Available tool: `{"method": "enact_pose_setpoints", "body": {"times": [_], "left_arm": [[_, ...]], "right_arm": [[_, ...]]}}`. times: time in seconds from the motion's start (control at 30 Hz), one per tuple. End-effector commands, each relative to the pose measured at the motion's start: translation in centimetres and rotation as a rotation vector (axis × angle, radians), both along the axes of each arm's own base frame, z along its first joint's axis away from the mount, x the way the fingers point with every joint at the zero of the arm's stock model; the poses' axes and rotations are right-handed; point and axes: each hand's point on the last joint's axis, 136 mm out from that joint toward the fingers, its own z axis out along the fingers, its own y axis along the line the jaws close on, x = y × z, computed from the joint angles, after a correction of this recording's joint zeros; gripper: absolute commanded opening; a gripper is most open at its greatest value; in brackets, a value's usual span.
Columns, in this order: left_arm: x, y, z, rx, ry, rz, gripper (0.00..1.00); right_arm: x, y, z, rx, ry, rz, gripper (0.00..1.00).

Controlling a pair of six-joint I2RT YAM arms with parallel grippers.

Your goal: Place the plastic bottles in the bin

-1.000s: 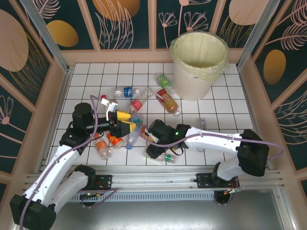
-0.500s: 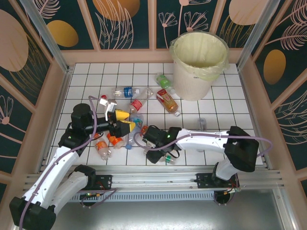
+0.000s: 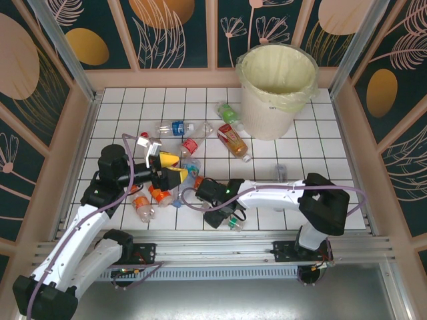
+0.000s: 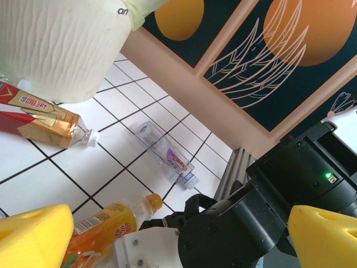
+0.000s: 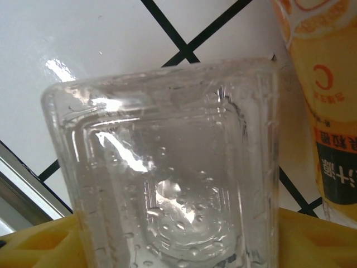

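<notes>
My right hand (image 5: 178, 240) grasps a clear bottle (image 5: 167, 167) across its body, low on the worktop (image 5: 111, 44), presumably for lifting. My left hand (image 3: 175, 168) hangs released above the loose plastic bottles (image 3: 231, 141), likely awaiting its own pick. The bin (image 3: 267, 113) stands beyond, near the far wall.

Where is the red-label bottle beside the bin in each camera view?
Top external: the red-label bottle lies near centre, just lower left of the bin.
Left wrist: the red-label bottle is at the left edge, below the bin wall.
Right wrist: close-up of a clear bottle, seen base-on.
Shared landmark: the bin.
</notes>
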Motion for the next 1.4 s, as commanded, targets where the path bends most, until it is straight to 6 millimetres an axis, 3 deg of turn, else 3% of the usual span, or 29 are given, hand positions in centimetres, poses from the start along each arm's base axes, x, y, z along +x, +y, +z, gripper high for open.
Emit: {"method": "enact_pose_setpoints", "body": {"times": [0.0,0.2,0.37,0.53,0.93,1.17,1.37], "left_arm": [[-0.2,0.0,0.2,0.004,-0.033,-0.005,0.99],[0.6,0.0,1.0,0.005,-0.061,0.021,0.98],[1.2,-0.2,3.7,-0.052,-0.116,0.03,0.99],[2.1,-0.3,7.1,-0.087,-0.199,0.044,0.98],[5.7,-1.7,14.7,-0.169,-0.297,0.036,0.99],[6.4,-3.0,13.8,-0.143,-0.326,-0.063,0.99],[6.7,-3.4,11.5,-0.118,-0.298,-0.091,0.99]], "right_arm": [[0.3,0.8,1.2,0.026,-0.03,0.026,0.65],[0.6,1.1,3.0,0.096,-0.034,0.018,0.59],[1.2,1.2,5.7,0.214,-0.019,-0.009,0.59],[3.0,1.0,10.3,0.414,-0.016,-0.06,0.59],[11.7,-0.6,23.9,0.825,-0.253,-0.15,0.6],[17.1,-2.9,33.0,0.923,-0.501,-0.208,0.6],[21.0,-6.0,38.1,0.942,-0.683,-0.294,0.6]]}}
